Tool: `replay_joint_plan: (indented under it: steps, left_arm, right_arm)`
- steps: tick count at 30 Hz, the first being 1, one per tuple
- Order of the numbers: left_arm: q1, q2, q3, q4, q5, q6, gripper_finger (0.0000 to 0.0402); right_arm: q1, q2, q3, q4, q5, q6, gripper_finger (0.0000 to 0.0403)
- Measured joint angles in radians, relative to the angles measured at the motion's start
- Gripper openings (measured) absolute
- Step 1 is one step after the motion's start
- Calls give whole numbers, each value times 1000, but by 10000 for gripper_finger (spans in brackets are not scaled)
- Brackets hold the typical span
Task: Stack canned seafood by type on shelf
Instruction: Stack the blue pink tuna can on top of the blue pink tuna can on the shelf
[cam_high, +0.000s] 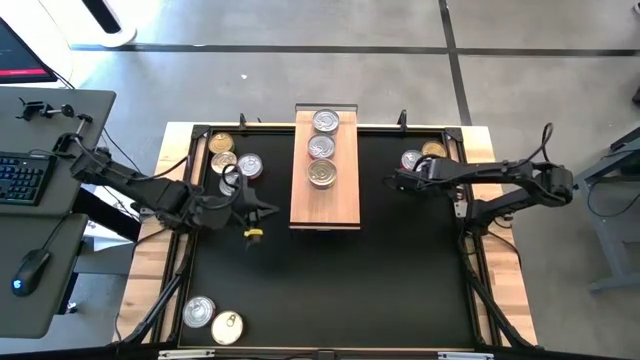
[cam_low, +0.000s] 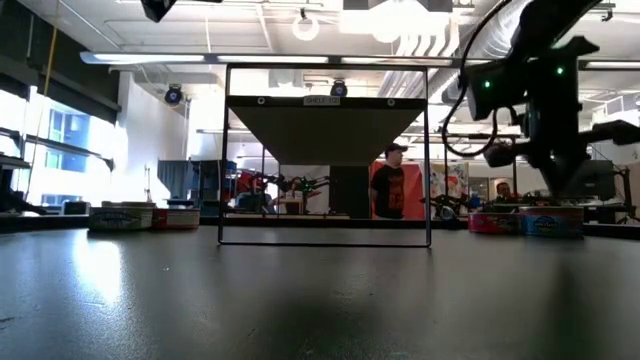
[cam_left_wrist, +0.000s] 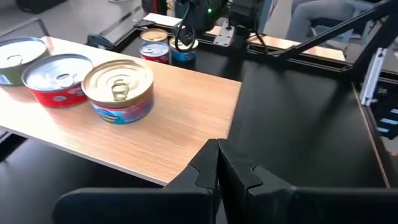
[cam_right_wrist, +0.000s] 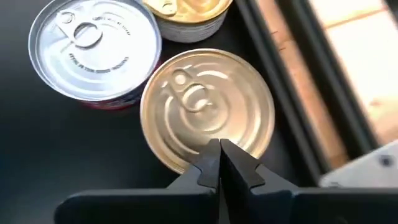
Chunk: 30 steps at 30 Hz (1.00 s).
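The shelf (cam_high: 325, 200), a light-wood plank, stands mid-table on a thin black frame (cam_low: 325, 240). Three tins sit in a row on its far half: one gold-lidded with a blue label (cam_left_wrist: 118, 90), a silver one with a red label (cam_left_wrist: 57, 78) and another silver one (cam_high: 326, 121). My right gripper (cam_right_wrist: 219, 149) is shut over a gold-lidded tin (cam_right_wrist: 208, 106) at the far right, next to a silver red-sided tin (cam_right_wrist: 93, 50). My left gripper (cam_left_wrist: 217, 149) is shut in the air by the shelf's left near corner (cam_high: 268, 210). My right gripper points steeply down with its shut tips over the gold tin's lid, near the rim (cam_right_wrist: 199, 155). I cannot tell whether they touch it. The tin stands flat on the black mat.
Several loose tins (cam_high: 232, 162) sit at the far left of the black mat (cam_high: 330, 290), and two more (cam_high: 212, 318) at the near left corner. A second gold tin (cam_right_wrist: 186, 12) stands behind the right group. A black rail (cam_right_wrist: 280, 93) edges the mat beside them. People stand in the room behind (cam_low: 390, 190).
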<state>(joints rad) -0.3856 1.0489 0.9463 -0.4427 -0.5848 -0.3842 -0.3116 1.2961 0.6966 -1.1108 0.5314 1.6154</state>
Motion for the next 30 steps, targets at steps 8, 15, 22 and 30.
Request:
replay_joint_plan:
  steps: [8,15,22,30]
  left_arm:
    - [18,0,0,-5,97,72,0]
    - [18,0,0,-31,130,125,0]
    - [18,0,0,-41,130,126,0]
    - [18,0,0,-41,132,124,0]
  right_arm:
    - [-9,0,-56,138,-32,-74,0]
    - [53,-2,-50,171,-96,-181,0]
    - [216,-2,-3,169,-249,-265,0]
    - [481,-2,20,201,-447,-307,0]
